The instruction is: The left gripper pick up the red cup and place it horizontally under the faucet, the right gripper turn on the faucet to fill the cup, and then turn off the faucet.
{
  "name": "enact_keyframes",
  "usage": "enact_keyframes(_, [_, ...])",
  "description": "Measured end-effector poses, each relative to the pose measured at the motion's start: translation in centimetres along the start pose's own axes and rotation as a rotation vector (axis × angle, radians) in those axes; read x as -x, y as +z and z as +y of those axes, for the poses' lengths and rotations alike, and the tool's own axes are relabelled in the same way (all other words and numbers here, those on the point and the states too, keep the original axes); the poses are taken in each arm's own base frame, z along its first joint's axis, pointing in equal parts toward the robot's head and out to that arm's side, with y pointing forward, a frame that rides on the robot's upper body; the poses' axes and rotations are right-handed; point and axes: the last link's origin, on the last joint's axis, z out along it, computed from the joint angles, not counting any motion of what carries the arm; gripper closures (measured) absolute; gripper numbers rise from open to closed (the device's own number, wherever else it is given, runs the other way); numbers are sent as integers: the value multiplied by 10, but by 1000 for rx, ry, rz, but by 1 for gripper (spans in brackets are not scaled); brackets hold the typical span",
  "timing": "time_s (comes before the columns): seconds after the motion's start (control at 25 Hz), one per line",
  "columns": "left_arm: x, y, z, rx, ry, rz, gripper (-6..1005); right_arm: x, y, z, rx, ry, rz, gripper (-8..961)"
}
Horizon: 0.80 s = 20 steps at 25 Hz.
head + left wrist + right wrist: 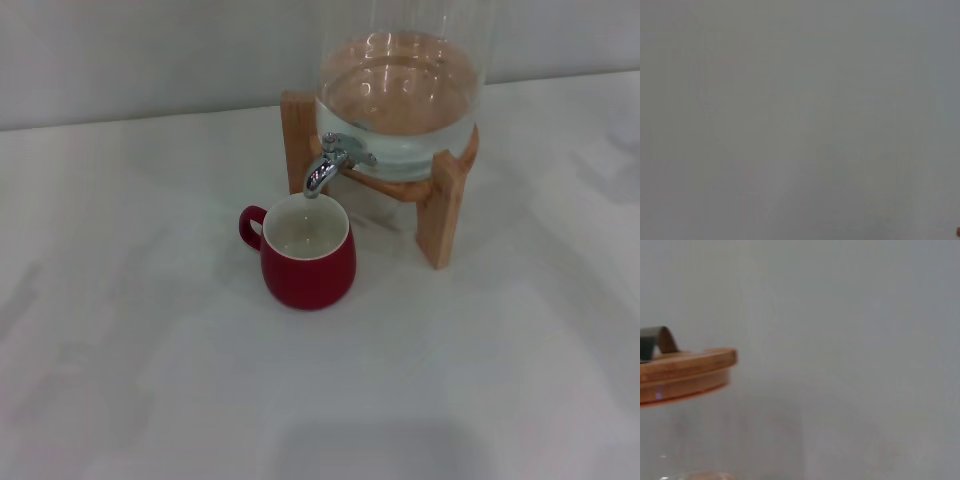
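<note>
The red cup stands upright on the white table, its cream-white inside showing and its loop handle pointing left. Its mouth sits right under the spout of the chrome faucet. The faucet sticks out of a clear glass water dispenser on a wooden stand. No stream of water shows at the spout. Neither gripper shows in any view. The left wrist view holds only a blank grey surface. The right wrist view shows the dispenser's wooden lid with a dark strap handle.
The white table spreads around the cup and the stand. A pale wall runs behind the dispenser. A soft shadow lies on the table at the near edge.
</note>
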Motion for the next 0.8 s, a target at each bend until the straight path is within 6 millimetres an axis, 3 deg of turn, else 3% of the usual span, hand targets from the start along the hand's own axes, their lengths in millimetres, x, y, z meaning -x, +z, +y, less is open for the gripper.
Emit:
enact_keyframes(0.32, [5,-9,4,13,-69,-1,120,-7,-12,-19,-73,25,-19,233])
enact_keyframes(0.8, [3,-32,6,39,-146,65,120,-12,-18,-24,-92,62,-36,232])
